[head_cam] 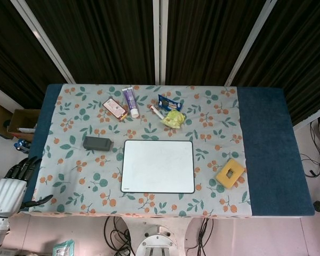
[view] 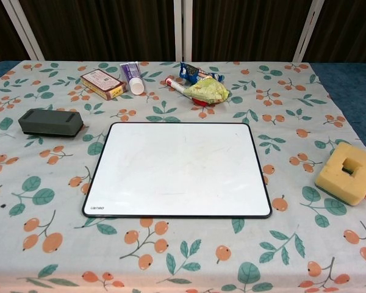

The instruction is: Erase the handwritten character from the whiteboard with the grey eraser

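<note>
Grey eraser (view: 51, 122) flat on worktop (view: 189, 256), just left of whiteboard (view: 178, 170), apart from it. Board wiped white, faint smudges. Left robot hand (head_cam: 10, 184) off-table, fingers spread, empty.

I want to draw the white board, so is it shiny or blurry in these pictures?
In the chest view the whiteboard looks sharp, evenly lit, with only faint grey smudges and no bright glare spot. In the head view the whiteboard is smaller and softer, so fine marks are too small to tell. The grey eraser casts just a thin shadow beside it.
</note>
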`<state>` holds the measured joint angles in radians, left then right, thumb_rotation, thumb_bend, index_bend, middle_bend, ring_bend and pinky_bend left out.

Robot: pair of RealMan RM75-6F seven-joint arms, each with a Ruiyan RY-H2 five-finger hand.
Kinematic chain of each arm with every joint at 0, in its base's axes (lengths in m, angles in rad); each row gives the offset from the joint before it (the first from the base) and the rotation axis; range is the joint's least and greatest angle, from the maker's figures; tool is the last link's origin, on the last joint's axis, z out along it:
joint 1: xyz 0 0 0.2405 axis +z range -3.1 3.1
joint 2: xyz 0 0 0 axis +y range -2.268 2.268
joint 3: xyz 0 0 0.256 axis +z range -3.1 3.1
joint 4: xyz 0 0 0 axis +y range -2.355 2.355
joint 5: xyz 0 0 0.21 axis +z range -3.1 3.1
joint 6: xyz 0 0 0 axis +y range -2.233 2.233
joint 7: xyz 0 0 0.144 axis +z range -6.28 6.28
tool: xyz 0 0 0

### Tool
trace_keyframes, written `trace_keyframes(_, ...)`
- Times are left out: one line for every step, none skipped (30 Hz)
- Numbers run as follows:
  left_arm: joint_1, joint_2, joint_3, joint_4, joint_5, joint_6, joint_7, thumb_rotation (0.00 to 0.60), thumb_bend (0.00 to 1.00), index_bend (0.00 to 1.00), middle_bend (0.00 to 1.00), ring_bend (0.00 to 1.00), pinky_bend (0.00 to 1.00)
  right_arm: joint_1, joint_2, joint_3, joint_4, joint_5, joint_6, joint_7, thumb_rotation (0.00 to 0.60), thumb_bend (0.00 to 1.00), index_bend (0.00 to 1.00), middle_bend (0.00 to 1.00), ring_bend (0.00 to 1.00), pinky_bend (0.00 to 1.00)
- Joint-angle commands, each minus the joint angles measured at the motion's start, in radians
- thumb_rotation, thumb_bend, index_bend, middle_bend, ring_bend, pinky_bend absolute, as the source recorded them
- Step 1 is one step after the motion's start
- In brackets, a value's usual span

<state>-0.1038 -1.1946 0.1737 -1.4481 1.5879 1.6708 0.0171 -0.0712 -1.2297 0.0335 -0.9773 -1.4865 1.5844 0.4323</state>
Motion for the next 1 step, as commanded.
trace_keyframes(0.010,0.007,-0.009,-0.005,0.011,0.003,-0.010,0.301,0.05,0.08,0.07,0.08,0.21,0.010,0.002,-0.002,-0.010,-0.016,-0.002,0.001,0.600,0.26,0.00,0.00,0.00,0.00)
